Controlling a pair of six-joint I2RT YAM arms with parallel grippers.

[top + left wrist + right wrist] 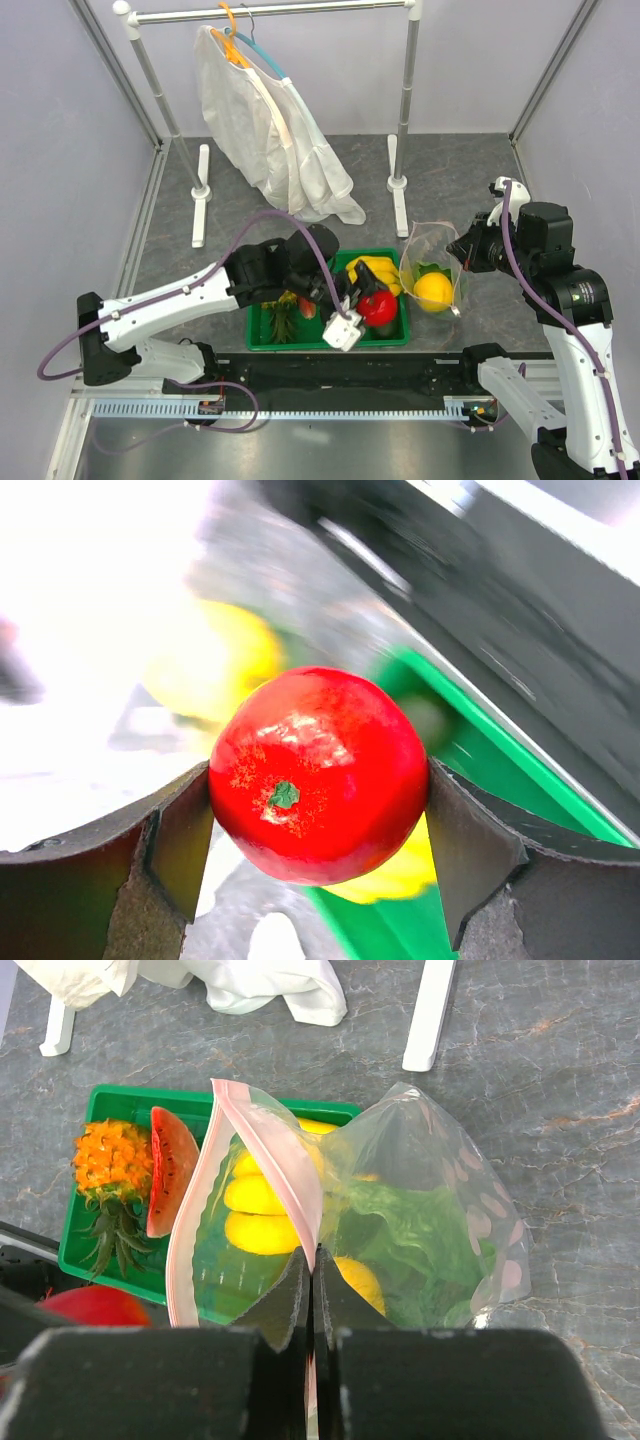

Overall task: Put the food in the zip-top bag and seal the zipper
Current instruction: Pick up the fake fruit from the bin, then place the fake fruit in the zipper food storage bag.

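My left gripper (320,810) is shut on the round red tomato (318,773), held above the right end of the green tray (262,335); the tomato also shows from above (378,307). My right gripper (313,1280) is shut on the pink zipper strip (285,1165) of the clear dotted zip-top bag (450,1210), holding its mouth open toward the tray. Inside the bag lie the green lettuce (405,1235) and the round yellow fruit (362,1282). From above, the bag (432,262) stands right of the tray with the yellow fruit (433,291) in it.
The green tray (110,1100) holds an orange pineapple (110,1160), a watermelon slice (172,1168) and a yellow banana bunch (374,269). A white garment (265,135) hangs on a rack (270,10) at the back, its feet (200,195) on the grey table.
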